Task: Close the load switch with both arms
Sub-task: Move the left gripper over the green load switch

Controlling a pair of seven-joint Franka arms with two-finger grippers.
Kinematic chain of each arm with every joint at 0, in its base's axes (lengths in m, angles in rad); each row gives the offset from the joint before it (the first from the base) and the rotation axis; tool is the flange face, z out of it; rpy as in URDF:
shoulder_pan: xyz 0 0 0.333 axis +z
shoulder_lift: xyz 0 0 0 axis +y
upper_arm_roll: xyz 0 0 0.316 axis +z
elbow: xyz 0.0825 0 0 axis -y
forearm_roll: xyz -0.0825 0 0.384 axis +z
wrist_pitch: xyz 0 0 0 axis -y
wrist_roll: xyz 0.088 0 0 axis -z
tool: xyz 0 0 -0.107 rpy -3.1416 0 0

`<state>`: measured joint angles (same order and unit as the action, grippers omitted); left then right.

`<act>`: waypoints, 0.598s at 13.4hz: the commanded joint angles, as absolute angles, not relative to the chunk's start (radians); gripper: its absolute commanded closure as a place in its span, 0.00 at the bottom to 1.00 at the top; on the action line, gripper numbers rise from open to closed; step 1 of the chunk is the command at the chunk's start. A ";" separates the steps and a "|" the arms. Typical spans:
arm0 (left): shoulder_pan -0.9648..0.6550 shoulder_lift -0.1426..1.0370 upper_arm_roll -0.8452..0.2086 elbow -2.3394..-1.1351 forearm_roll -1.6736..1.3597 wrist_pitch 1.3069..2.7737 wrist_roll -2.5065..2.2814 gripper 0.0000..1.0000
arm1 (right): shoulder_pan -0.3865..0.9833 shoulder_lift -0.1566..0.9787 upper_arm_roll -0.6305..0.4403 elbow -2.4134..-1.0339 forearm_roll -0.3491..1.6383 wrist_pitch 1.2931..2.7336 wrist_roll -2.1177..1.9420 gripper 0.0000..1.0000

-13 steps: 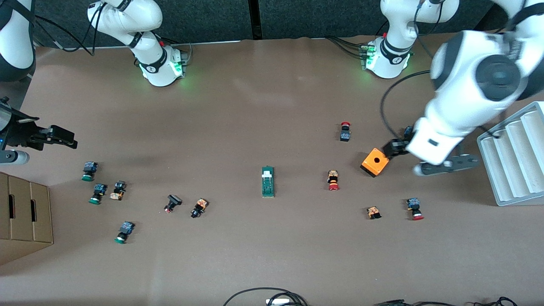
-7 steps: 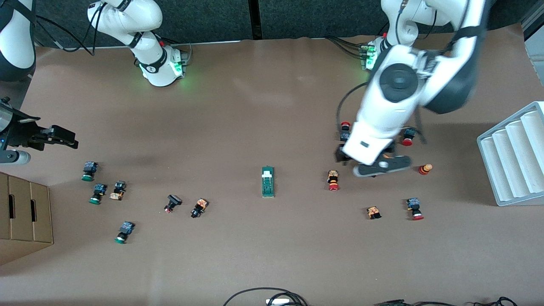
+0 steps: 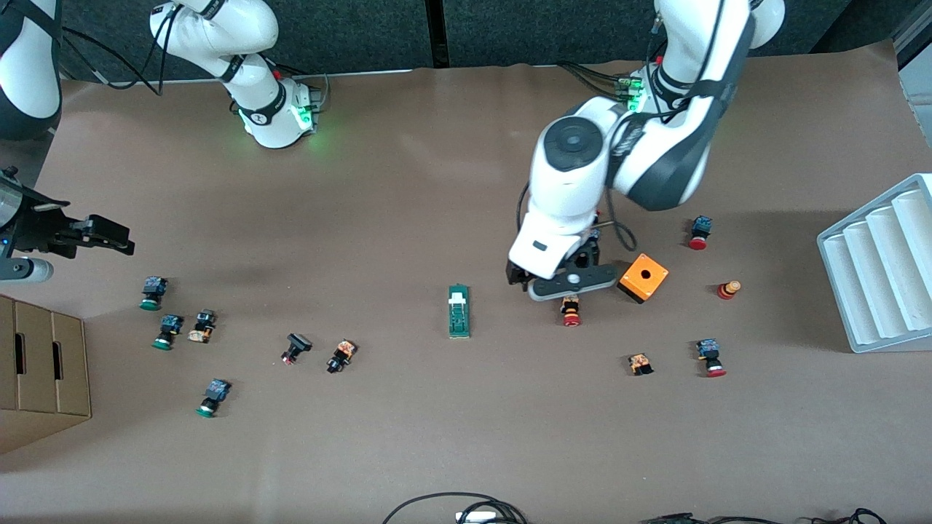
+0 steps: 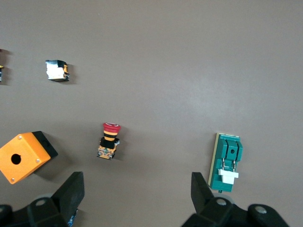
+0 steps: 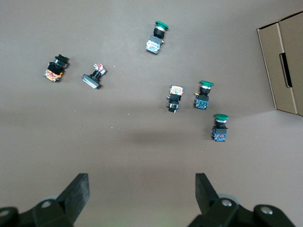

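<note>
Brown table (image 3: 437,182) is carrying everything. Left arm (image 3: 582,167) is reaching out from its base at the table's upper edge, bending down over the middle zone. Right arm (image 3: 218,44) is waiting, its wrist hanging out at its own end of the table.

White ribbed rack (image 3: 877,262) is sitting at the left arm's end; cardboard box (image 3: 40,364) is sitting at the right arm's end.

Left gripper (image 3: 564,280) is hovering over bare table between the load switch and the orange cube, just above a red-capped push-button (image 3: 571,309). In the left wrist view its fingers (image 4: 71,191) are standing wide apart, holding nothing.

Right gripper (image 3: 109,236) is hanging over the table edge near the box; in the right wrist view its fingers (image 5: 78,191) are spread wide, gripping nothing.

Orange cube (image 3: 643,277) with a hole is resting just beside the left gripper, toward the left arm's end.

Load switch (image 3: 459,311) is lying flat near the table's middle, alone, well apart from both grippers' fingers; white sliding piece is sitting at the end farther from the front camera. Left wrist view is showing it too (image 4: 226,161).

Green-capped push-buttons (image 3: 153,292) are lying scattered near the box; more red-capped ones (image 3: 710,358) are lying toward the rack.
</note>
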<state>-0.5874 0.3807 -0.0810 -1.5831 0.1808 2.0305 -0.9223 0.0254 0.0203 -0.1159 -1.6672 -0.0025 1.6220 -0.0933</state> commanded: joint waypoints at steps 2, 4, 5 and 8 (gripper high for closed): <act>-0.695 0.414 -0.067 -1.595 0.325 2.078 -1.095 0.00 | 0.020 0.037 -0.117 -1.643 0.017 1.615 -0.098 0.00; -0.696 0.439 -0.067 -1.611 0.350 2.156 -1.171 0.00 | 0.017 0.040 -0.120 -1.643 0.034 1.615 -0.101 0.00; -0.696 0.449 -0.067 -1.621 0.360 2.204 -1.213 0.00 | 0.017 0.040 -0.120 -1.643 0.034 1.615 -0.101 0.00; -0.704 0.501 -0.067 -1.628 0.490 2.267 -1.333 0.00 | 0.017 0.043 -0.121 -1.643 0.034 1.615 -0.101 0.00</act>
<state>-0.6986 0.4741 -0.0700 -1.6256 0.4091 2.2341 -1.2510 0.0244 0.0281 -0.1197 -1.6670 0.0093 1.6223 -0.0933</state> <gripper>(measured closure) 0.000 0.000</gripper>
